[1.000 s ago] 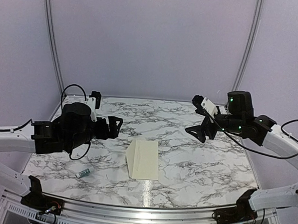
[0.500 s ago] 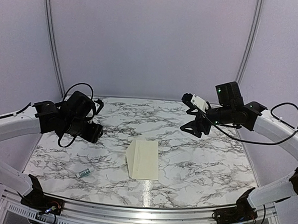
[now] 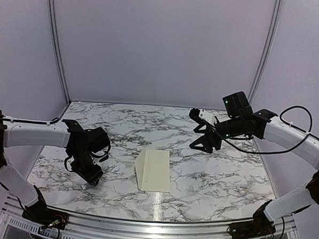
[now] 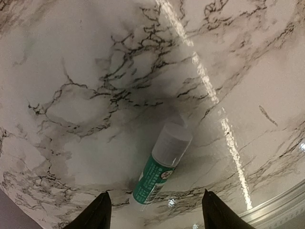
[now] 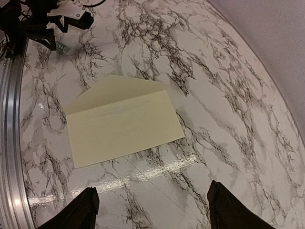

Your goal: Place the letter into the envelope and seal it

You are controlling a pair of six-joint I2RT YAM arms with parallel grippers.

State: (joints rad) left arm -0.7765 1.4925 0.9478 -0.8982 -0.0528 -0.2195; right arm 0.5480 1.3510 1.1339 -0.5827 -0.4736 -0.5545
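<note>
The cream envelope point(image 3: 156, 170) lies flat at the table's middle with its flap open to the left. It also shows in the right wrist view point(image 5: 125, 128). No white letter sheet shows in any view. A small white-and-green glue tube point(image 4: 162, 166) lies on the marble. My left gripper point(image 4: 155, 206) is open just above it, one finger on each side, not touching. In the top view the left gripper point(image 3: 90, 175) hides most of the tube point(image 3: 85, 186). My right gripper point(image 3: 200, 139) is open and empty in the air, right of and beyond the envelope.
The marble table point(image 3: 210, 175) ends at a metal rail point(image 3: 154, 222) along the near edge. Curved frame poles point(image 3: 55, 44) stand at the back corners against the lilac walls. The left arm and tube show at the top left of the right wrist view point(image 5: 47, 21).
My left arm has swung down and toward the near left, lowering its open gripper over the glue tube. My right gripper has moved left toward the table's middle. The envelope has not moved.
</note>
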